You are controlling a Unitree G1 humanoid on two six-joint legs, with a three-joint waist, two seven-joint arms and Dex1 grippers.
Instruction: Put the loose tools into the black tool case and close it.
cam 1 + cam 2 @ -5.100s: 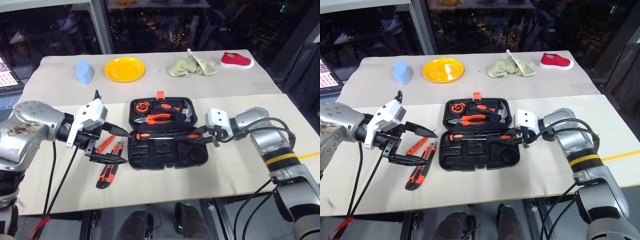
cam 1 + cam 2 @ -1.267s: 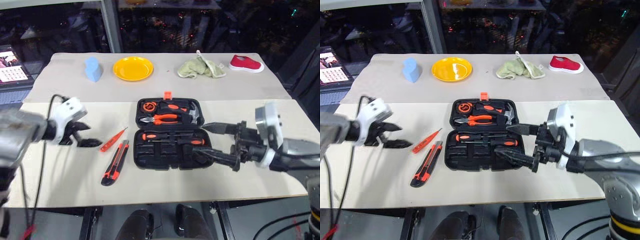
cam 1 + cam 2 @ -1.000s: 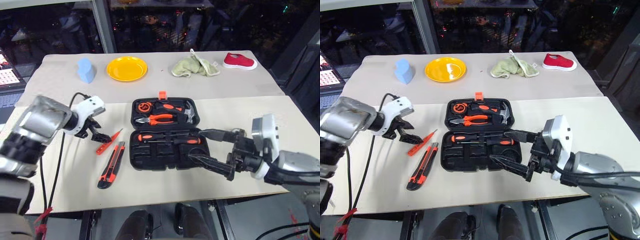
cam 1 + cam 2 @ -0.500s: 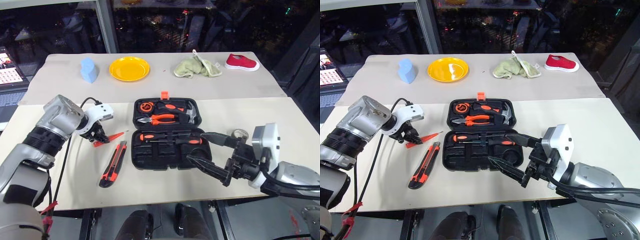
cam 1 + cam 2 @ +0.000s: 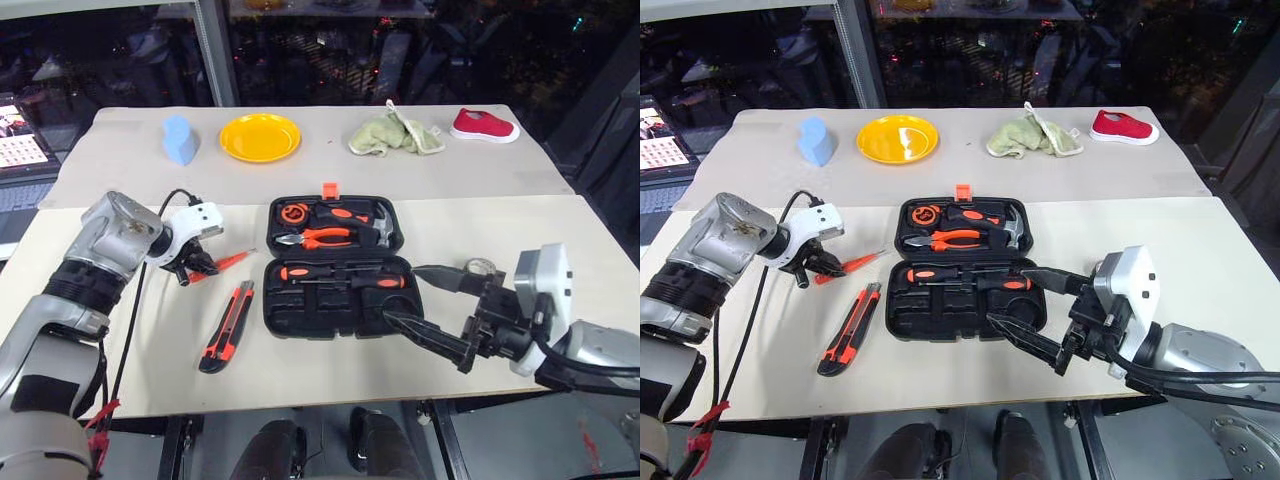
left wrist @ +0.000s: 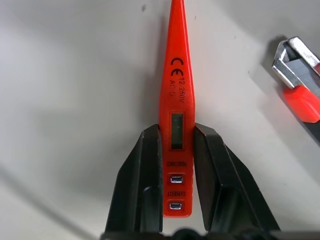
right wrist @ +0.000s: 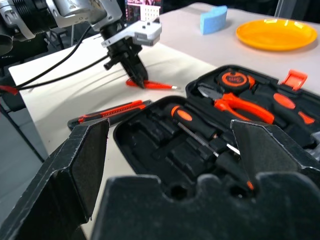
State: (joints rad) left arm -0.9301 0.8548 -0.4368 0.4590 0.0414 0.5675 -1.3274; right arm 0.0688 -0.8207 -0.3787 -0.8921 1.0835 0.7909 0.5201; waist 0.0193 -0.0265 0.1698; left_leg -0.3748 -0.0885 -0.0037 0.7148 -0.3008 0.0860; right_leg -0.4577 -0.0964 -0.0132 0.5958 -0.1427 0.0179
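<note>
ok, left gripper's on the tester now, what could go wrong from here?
1. The left gripper pinches the slim orange tester screwdriver at its butt end, so the long tip may swing or slip on lifting.
2. The orange-and-black utility knife lies beside it and could get nudged.
3. The open right gripper hovers over the open black tool case, crowding the drop-off.

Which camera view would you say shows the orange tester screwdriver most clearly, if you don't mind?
The left wrist view: the tester screwdriver runs up the picture, printing legible, clamped in the left hand. The eye and right wrist views show a thin orange sliver beside the tool case.
</note>
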